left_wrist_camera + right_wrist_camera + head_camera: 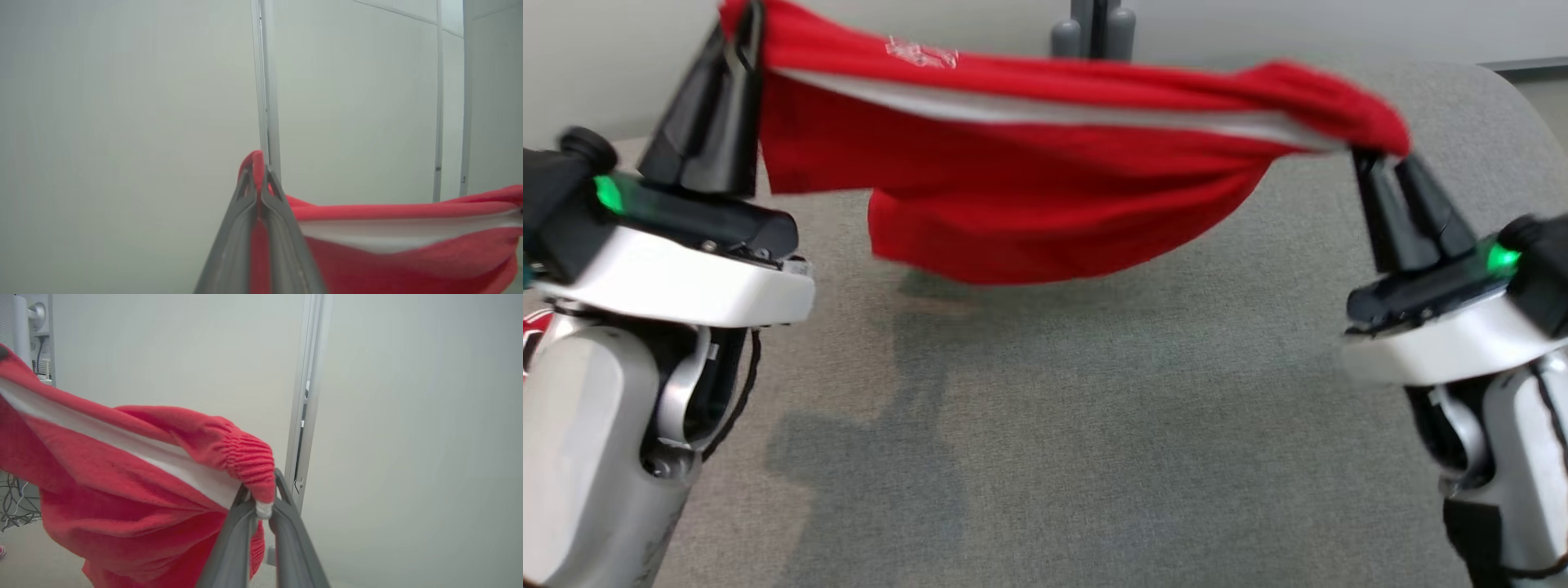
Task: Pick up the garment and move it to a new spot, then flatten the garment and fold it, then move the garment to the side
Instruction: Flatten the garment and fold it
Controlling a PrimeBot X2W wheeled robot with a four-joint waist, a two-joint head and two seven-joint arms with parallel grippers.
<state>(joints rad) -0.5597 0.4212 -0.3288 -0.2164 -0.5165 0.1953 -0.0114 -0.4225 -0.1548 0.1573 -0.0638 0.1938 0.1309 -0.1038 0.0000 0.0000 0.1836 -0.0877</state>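
A red garment with a white stripe and a small white print hangs stretched in the air above the grey felt table. My left gripper is shut on its left corner, high at the upper left. My right gripper is shut on the gathered red cuff and white edge at the right end. The cloth's middle sags down between them, clear of the table. In the left wrist view the red fabric runs off to the right from my closed fingers. The right wrist view shows the ribbed cuff pinched at the fingertips.
A pale wall stands behind the table, with a grey post at its far edge. The table's rounded corner is at the upper right. Cables lie on the floor at the left of the right wrist view.
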